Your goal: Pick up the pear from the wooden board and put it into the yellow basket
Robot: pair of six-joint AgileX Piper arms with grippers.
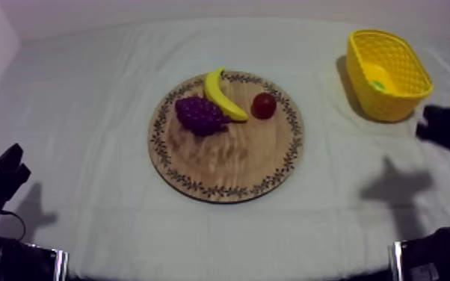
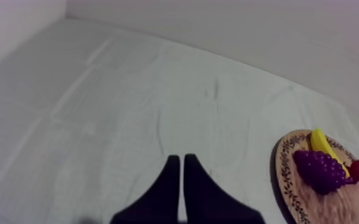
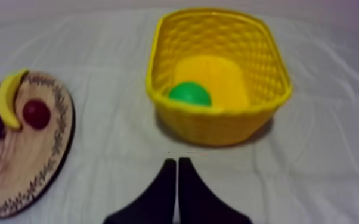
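The green pear (image 3: 189,94) lies inside the yellow basket (image 3: 229,128), well apart from the wooden board (image 1: 228,161). The board carries a banana (image 1: 220,96), grapes (image 1: 200,115) and a small red fruit (image 1: 264,105). The left end effector (image 2: 179,159) and the right end effector (image 3: 177,162) each have their fingers pressed together, gripping nothing, over the desk (image 1: 86,112).

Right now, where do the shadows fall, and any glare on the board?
Top view: the basket throws its shadow on the cloth toward the board; an arm-shaped shadow lies in front of the basket; the board's middle shows a faint sheen. Right wrist view: shadow hugs the basket's base.
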